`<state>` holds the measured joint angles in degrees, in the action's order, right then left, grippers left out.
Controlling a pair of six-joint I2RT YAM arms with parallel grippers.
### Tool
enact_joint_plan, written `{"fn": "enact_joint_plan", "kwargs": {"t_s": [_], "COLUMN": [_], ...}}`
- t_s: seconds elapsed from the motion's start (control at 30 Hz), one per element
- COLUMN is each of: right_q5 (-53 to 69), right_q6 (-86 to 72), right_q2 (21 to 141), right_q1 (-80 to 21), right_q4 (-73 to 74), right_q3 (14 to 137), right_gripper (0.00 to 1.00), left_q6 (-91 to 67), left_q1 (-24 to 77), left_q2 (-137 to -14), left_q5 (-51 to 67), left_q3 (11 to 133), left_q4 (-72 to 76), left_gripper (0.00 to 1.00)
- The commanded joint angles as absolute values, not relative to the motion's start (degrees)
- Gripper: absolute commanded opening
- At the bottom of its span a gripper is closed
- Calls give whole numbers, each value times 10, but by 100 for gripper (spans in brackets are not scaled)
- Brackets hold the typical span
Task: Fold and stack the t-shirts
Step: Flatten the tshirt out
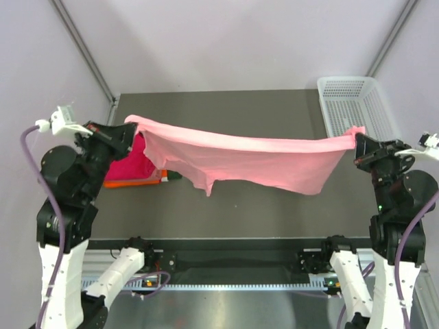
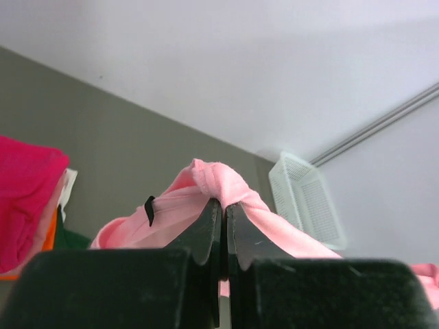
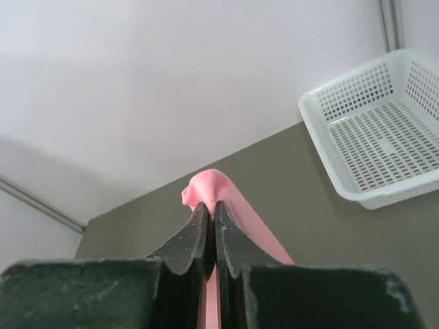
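A light salmon-pink t-shirt (image 1: 254, 159) hangs stretched in the air between my two grippers, sagging in the middle above the dark table (image 1: 274, 212). My left gripper (image 1: 130, 131) is shut on its left corner (image 2: 216, 181); cloth bunches over the fingertips (image 2: 209, 223). My right gripper (image 1: 358, 140) is shut on the right corner (image 3: 209, 188). Behind the shirt at the left lies a folded magenta-red t-shirt (image 1: 127, 168) on an orange one (image 1: 130, 183), also visible as the magenta-red t-shirt (image 2: 24, 199) in the left wrist view.
A white mesh basket (image 1: 357, 106) stands at the table's back right corner, also the basket (image 3: 384, 130) in the right wrist view and the basket (image 2: 305, 199) in the left one. A small dark green item (image 1: 173, 176) lies beside the folded stack.
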<state>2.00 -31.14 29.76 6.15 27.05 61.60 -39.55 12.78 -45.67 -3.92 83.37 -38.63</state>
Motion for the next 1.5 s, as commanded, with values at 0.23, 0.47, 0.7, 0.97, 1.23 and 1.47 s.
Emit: {"fn": "enact_joint_plan", "kwargs": {"t_s": [0.23, 0.47, 0.7, 0.97, 1.23, 1.47], "right_q5": [9, -11, 28, 52, 69, 83], "right_q6": [-338, -415, -369, -416, -384, -380], "right_q2": [360, 601, 690, 535, 490, 569], "right_q1": [68, 67, 67, 119, 132, 134], "right_q4": [210, 33, 89, 66, 170, 290], "right_q3": [589, 594, 681, 481, 433, 441], "right_gripper": [0, 16, 100, 100, 91, 86], "left_q6": [-436, -427, -397, -453, -411, -377], "left_q1": [124, 121, 109, 50, 59, 59], "left_q2": [-528, -798, -941, -726, -602, -572], "left_q5": [-40, -61, -70, 38, 21, 70], "left_q3": [769, 801, 936, 643, 602, 556], "left_q4": [-273, -148, -231, -22, -230, -314], "left_gripper": [0, 0, 98, 98, 98, 99]}}
